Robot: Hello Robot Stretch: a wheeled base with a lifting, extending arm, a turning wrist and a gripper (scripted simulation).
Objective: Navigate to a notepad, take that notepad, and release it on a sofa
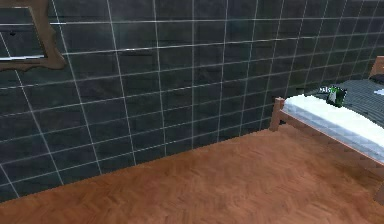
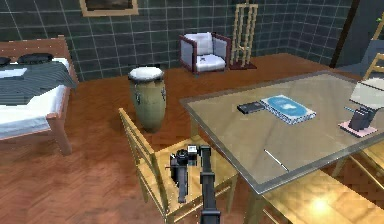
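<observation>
Blue pad [image 2: 287,108], which I think is the notepad, lies flat on the glass tabletop [image 2: 320,140], past the middle and nearer the far edge. A small dark thing [image 2: 250,107] lies just beside it. My gripper [image 2: 181,172] hangs by a wooden chair [image 2: 140,150] at the tabletop's near edge, well apart from the pad. I cannot tell if my fingers are apart or together, or if they hold anything. Some things could go wrong from here. The chair is in my way, so if I reach straight out, my arm [image 2: 207,195] may bump its back. The pad is thin and the glass looks slippery, so I think the pad could slide away when I touch it, or I could knock the dark thing. I could also pick the wrong thing, since a pink thing [image 2: 358,124] sits by the right edge. A tall drum [image 2: 146,95], a bed [image 2: 25,95] and a white armchair [image 2: 205,50] stand farther off.
</observation>
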